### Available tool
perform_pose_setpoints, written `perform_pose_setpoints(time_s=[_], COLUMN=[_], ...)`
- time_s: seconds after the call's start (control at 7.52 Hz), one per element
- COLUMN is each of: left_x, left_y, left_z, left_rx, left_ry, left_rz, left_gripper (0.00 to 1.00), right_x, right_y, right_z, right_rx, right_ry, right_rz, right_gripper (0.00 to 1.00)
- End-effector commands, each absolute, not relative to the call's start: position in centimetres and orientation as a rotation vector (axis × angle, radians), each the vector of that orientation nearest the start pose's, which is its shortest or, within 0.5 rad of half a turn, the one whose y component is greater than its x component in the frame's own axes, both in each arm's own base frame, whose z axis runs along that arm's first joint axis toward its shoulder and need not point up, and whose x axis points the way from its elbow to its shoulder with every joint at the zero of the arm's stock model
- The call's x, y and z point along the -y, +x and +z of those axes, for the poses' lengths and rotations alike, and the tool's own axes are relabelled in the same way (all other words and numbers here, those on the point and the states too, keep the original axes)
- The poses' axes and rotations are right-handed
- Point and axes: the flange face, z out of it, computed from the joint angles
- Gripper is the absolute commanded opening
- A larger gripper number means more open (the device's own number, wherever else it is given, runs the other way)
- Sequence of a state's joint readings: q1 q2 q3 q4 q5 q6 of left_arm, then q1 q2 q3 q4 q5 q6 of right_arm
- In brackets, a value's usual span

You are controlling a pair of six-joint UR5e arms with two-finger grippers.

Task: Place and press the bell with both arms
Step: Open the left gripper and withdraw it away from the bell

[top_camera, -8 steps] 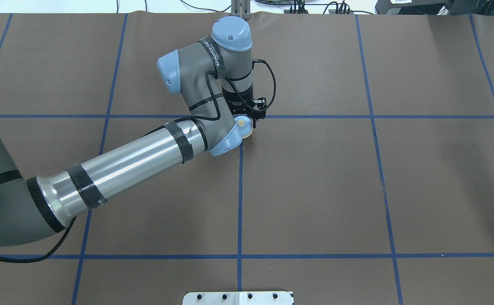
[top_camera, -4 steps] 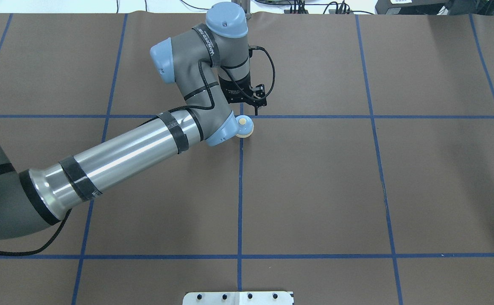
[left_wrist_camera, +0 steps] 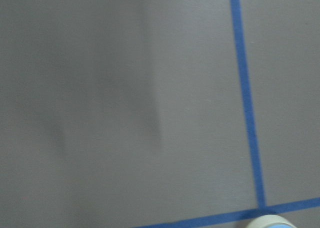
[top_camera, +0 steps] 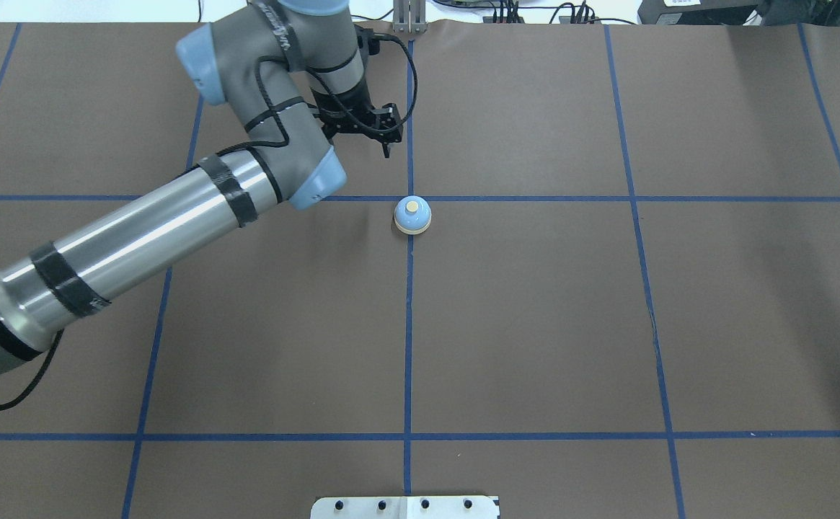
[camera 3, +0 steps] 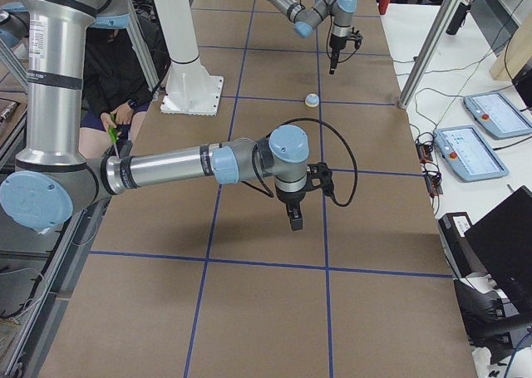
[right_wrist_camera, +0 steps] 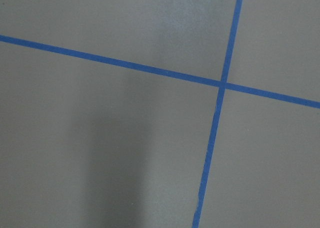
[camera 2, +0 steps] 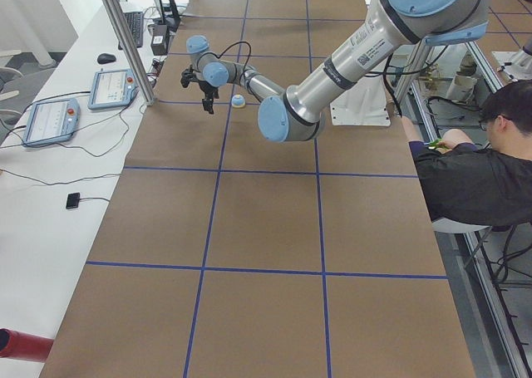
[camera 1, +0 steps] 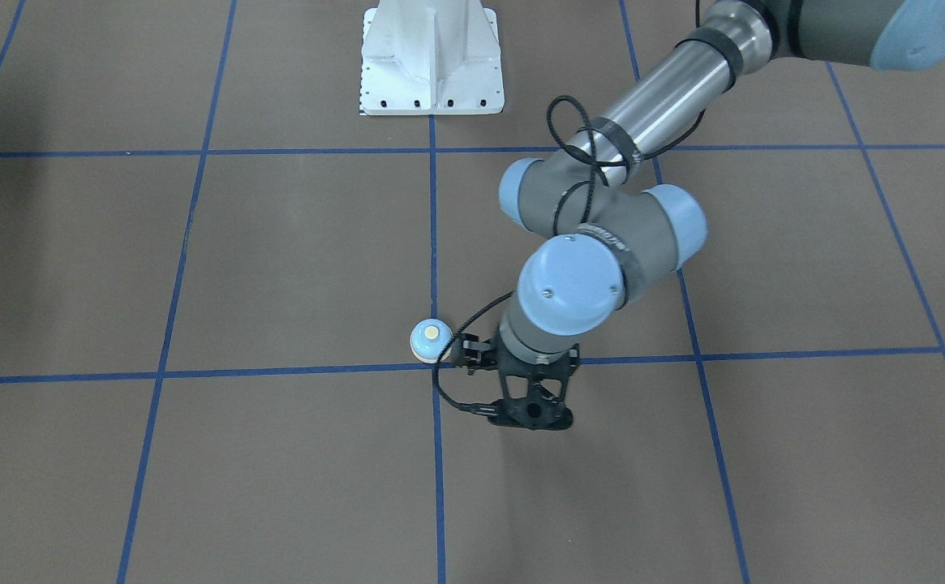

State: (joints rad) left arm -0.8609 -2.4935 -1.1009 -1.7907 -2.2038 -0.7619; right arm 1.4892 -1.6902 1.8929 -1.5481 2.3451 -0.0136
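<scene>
The light-blue bell (top_camera: 412, 215) with its cream button stands upright on the brown mat at a crossing of blue tape lines, and nothing touches it. It also shows in the front view (camera 1: 431, 341) and at the bottom edge of the left wrist view (left_wrist_camera: 270, 222). My left gripper (top_camera: 387, 150) hangs above the mat beyond the bell, apart from it. Its fingers look wide open and empty in the front view (camera 1: 539, 422). My right gripper (camera 3: 295, 223) shows only in the right side view, far from the bell. I cannot tell whether it is open or shut.
The white bolted pedestal (camera 1: 431, 57) stands at the robot's edge of the table. An operator (camera 2: 474, 170) sits beside it. Control tablets (camera 2: 116, 87) and metal posts (camera 2: 125, 37) stand along the far side. Blue tape lines (top_camera: 408, 324) divide the mat.
My left gripper has risen and moved away from the bell, toward the far left. The bell stays at the tape crossing and now shows in full.
</scene>
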Motion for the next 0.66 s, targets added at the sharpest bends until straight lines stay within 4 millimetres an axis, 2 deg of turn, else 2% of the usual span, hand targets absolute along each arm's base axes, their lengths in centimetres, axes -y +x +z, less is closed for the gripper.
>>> perform_pose_setpoints(time_s=[0.0,0.13,0.27,0.4,0.53], left_x=[67.0,66.1,64.9,64.2,63.9], left_y=[37.1,32.0,26.8,22.6,18.0], left_z=[33.7,37.4,40.5,42.8,44.8], left_rx=[-0.892,-0.88,-0.862,-0.841,-0.806], left_ry=[0.125,0.157,0.19,0.21,0.215], left_rz=[0.246,0.261,0.254,0.259,0.269], left_gripper=[0.99,0.99,0.99,1.0,1.0], right_x=[47.0,47.7,49.2,51.4,52.5], right_y=[2.4,2.0,0.4,-2.3,-5.7], right_z=[53.5,52.6,50.6,47.8,46.7], right_rx=[0.783,0.789,0.797,0.81,0.818], right_ry=[0.225,0.234,0.261,0.285,0.27], right_rz=[-0.179,-0.182,-0.206,-0.26,-0.304], right_gripper=[1.0,1.0,1.0,1.0,1.0])
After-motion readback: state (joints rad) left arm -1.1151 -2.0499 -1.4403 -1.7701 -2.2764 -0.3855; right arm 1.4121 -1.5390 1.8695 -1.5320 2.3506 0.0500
